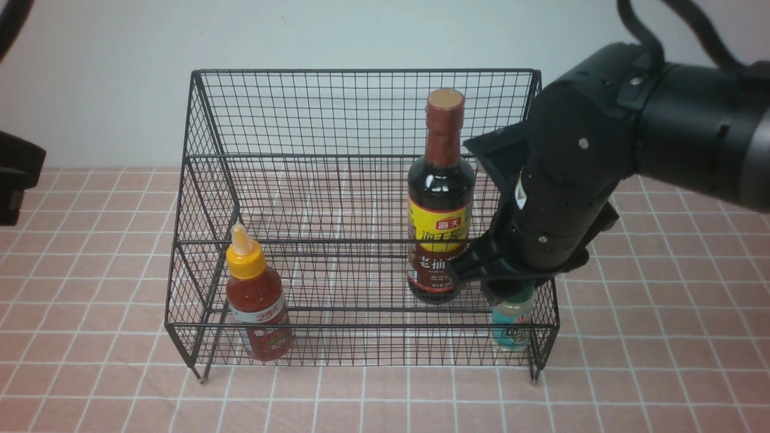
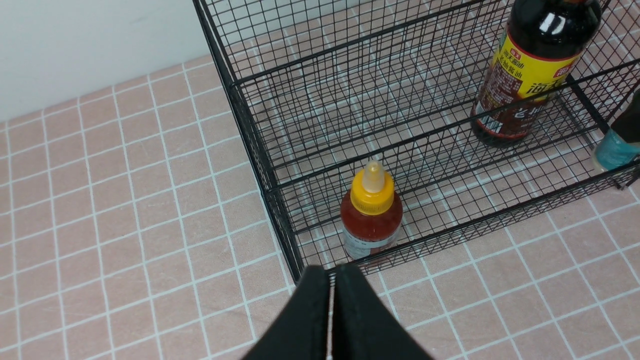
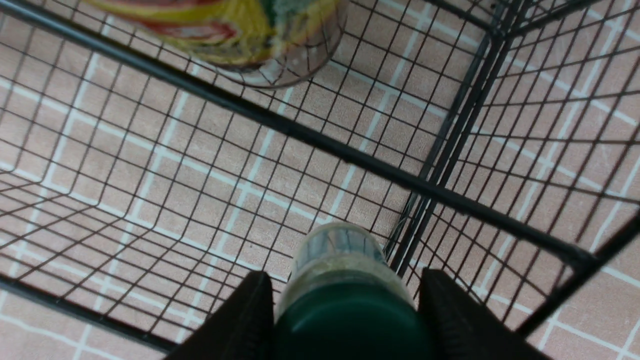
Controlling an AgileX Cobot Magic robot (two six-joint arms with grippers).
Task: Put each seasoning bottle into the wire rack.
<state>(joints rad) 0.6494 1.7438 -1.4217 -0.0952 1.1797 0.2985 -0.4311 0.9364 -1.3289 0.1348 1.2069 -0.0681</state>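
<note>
Left gripper [image 2: 330,280]: outside the wire rack [image 1: 361,114], off its front-left corner, pads pressed together, nothing held. Idle.

Red sauce bottle [image 1: 257,300]: upright in the rack's front tier, left corner. Done. White label band with red characters, too small to read.

Soy-sauce bottle [image 1: 441,198]: upright on the rack's middle tier, right of centre. Done. Yellow label with a red badge reading 海天, and 老抽 lower down; the rest isn't legible.

Shaker [image 1: 511,325]: in the rack's front-right corner, low in the front tier. Can't tell if its base is on the mesh yet. Teal label, unreadable.

Right gripper [image 3: 347,280]: over that corner, jaws narrow, clamped on the shaker's green cap.

Step in hand, as I read it: seat and release, last of the three.
- Lower until the base sits flat across the wires, not tilted.
- Open only a little: the rack's side wall is just beside one finger, and the soy-sauce bottle is near the other.
- Retract straight up, no sideways sweep inside the rack.
</note>
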